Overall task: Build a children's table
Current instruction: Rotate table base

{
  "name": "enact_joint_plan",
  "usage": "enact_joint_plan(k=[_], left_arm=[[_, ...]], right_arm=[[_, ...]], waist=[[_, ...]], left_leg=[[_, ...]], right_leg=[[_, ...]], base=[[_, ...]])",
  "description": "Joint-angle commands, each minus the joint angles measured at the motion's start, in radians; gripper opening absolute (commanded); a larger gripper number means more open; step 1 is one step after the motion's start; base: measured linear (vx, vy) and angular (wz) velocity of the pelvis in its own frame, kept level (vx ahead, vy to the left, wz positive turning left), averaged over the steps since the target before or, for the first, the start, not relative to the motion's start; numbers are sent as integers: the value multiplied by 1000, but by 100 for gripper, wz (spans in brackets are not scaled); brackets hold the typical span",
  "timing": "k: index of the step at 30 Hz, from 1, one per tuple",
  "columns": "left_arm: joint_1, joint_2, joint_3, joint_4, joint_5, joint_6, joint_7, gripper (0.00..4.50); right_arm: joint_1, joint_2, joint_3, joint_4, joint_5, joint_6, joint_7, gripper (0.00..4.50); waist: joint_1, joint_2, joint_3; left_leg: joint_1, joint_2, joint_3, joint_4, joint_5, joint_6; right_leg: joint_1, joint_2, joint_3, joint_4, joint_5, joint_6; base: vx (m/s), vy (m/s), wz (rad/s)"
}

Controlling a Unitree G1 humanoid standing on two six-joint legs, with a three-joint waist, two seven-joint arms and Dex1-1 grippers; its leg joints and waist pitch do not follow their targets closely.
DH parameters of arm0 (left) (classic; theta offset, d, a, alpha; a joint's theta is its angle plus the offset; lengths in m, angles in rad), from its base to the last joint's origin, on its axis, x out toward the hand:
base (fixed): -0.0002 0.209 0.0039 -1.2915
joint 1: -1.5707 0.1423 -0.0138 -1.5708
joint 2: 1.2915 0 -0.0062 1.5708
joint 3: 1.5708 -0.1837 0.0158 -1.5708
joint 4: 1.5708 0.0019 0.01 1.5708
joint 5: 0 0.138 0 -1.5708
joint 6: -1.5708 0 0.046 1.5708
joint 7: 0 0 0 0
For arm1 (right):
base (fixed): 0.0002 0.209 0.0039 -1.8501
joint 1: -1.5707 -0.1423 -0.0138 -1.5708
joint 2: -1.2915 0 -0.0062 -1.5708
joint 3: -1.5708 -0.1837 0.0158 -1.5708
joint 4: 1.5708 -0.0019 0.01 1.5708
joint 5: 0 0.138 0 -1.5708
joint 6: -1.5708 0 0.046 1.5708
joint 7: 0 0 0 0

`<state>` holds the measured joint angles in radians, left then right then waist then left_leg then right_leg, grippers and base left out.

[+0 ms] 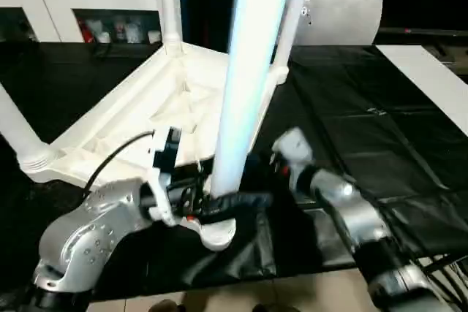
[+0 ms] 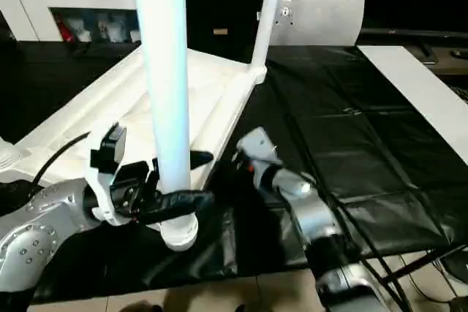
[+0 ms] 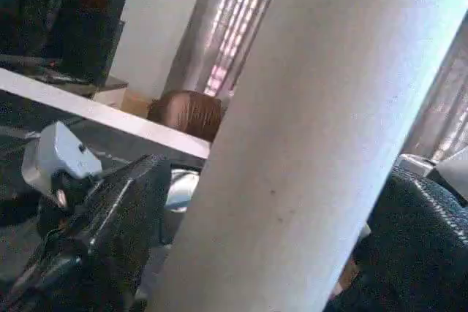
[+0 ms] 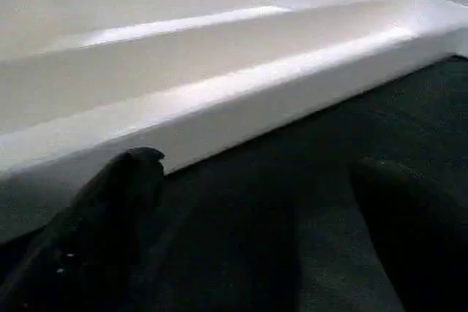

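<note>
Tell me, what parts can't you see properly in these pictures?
- Near leg: its top is cut off by the upper edge in both eye views.
- Near corner socket: partly hidden behind the left end effector and the leg.
- Far legs: tops cut off too.
- Person: mostly hidden by the leg in the left wrist view.

One table top point(image 1: 139, 118) — four legs point(image 1: 252, 71)

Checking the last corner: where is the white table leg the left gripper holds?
The long tapered white leg stands upright at the upturned white tabletop's near corner, between the left gripper's fingers, head views centre.
</note>
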<state>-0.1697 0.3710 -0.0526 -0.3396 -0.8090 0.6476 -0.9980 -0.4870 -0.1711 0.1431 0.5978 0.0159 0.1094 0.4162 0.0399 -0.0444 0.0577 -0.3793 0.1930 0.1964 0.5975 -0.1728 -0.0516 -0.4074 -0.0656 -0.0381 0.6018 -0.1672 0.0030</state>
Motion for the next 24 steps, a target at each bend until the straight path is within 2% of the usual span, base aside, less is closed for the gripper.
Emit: enact_joint_plan(k=[1,7,11,13,16,20,21,22,24], left_arm=[[-27,-8,-19,-3,8,1,2,444],[-45,-27,-46,-7,11,-7,8,444],[-77,-55,-81,-1,22,-13,13,444],[-94,-78,-99,8,29,-19,18,444],[-123,-118,-124,30,48,-36,33,444],[-150,-160,-138,62,75,-68,59,444],[-175,-198,-144,97,112,-110,86,444],[-175,-198,-144,97,112,-110,86,444],[-204,-243,-147,136,151,-160,116,444]], right_arm=[[-44,17,-35,71,16,0,-41,450],[-82,55,-17,130,11,-32,-25,450],[-101,94,0,161,1,-70,2,450],[-108,108,12,172,4,-85,17,450],[-113,124,21,183,4,-101,35,450],[-117,132,20,200,2,-118,44,450],[-114,133,20,203,3,-129,56,450],[-114,133,20,203,3,-129,56,450],[-111,132,19,207,5,-141,72,450]], waist=[[0,18,-53],[-1,19,-54],[-2,19,-57],[-4,19,-58],[-7,16,-57],[-9,19,-57],[-9,19,-57],[-8,18,-57],[-8,17,-58]], left_leg=[[29,30,-21,-83,-375,-74],[27,31,-21,-83,-365,-74],[22,31,-21,-84,-339,-70],[23,31,-20,-82,-332,-69],[20,30,-19,-80,-342,-65],[21,31,-21,-80,-361,-66],[24,31,-20,-78,-368,-63],[25,31,-20,-77,-370,-62],[24,33,-22,-78,-374,-62]], right_leg=[[25,-52,37,-74,-373,-136],[26,-52,37,-70,-335,-151],[34,-53,36,-64,-299,-163],[35,-53,37,-64,-287,-164],[37,-55,38,-67,-315,-163],[36,-56,37,-74,-358,-155],[33,-54,37,-76,-368,-152],[32,-54,37,-78,-370,-152],[34,-55,35,-79,-379,-147]], base=[[0,0,0],[0,0,0],[0,0,0],[0,0,0],[0,0,0],[0,0,0],[0,0,0],[0,0,0],[0,0,0]])
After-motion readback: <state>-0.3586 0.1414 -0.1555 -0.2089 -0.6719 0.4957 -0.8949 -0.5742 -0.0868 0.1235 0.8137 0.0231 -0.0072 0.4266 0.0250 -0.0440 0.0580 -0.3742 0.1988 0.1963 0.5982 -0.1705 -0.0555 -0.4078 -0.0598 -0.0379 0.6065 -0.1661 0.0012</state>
